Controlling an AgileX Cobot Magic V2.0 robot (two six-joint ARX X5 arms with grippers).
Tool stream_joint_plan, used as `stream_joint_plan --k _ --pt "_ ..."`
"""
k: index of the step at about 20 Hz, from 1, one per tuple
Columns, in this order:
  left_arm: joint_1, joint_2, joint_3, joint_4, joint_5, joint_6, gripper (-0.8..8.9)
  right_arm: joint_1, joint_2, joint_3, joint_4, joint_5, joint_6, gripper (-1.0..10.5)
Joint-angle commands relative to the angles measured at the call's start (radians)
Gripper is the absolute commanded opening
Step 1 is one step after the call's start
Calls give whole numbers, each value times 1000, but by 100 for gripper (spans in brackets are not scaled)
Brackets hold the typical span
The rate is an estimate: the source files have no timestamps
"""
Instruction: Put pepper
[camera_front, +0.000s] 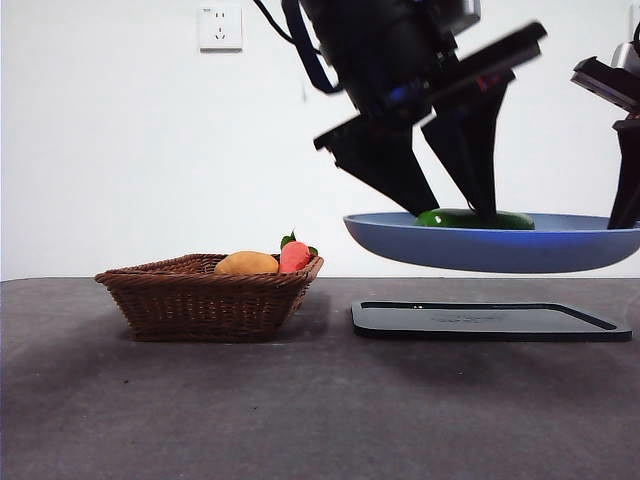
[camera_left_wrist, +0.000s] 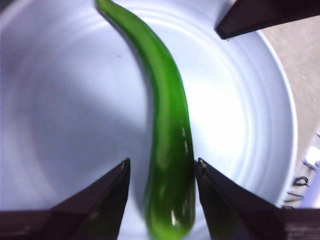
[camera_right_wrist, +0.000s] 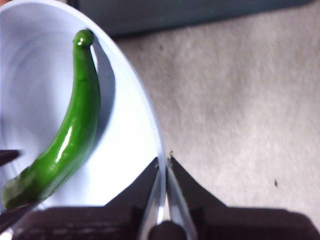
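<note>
Here I see the pepper (camera_left_wrist: 167, 145), glossy green, long and curved, lying in the blue plate (camera_front: 500, 250). Left gripper (camera_left_wrist: 162, 172) partly open, straddling it. Right gripper (camera_right_wrist: 164, 161) pinches the plate's rim. No legible writing.

black wedge-shaped fingers (camera_left_wrist: 105, 210), bulky dark arm (camera_front: 380, 40), blue cable (camera_front: 300, 45)
</note>
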Motion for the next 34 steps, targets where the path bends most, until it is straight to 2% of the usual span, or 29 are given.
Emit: stream_joint_plan --k 1,6,11,16,21,25,34 --pt "-11 -13 63 -23 1 4 235 2 9 21 -5 -5 11 3" --pt "-2 -117 124 -77 -7 23 234 1 9 22 6 -2 60 3" --pt "84 -298 124 -106 -8 45 234 -27 42 56 55 32 105 3" --pt "172 -488 124 -169 -7 65 232 -69 198 207 70 50 111 3" --pt "214 -635 124 -220 -8 68 232 -79 418 380 101 55 111 3" --pt "214 -698 124 -227 -7 67 232 -78 552 462 148 55 111 3" --pt "214 -708 124 -232 -7 64 232 -86 641 464 245 76 113 3"
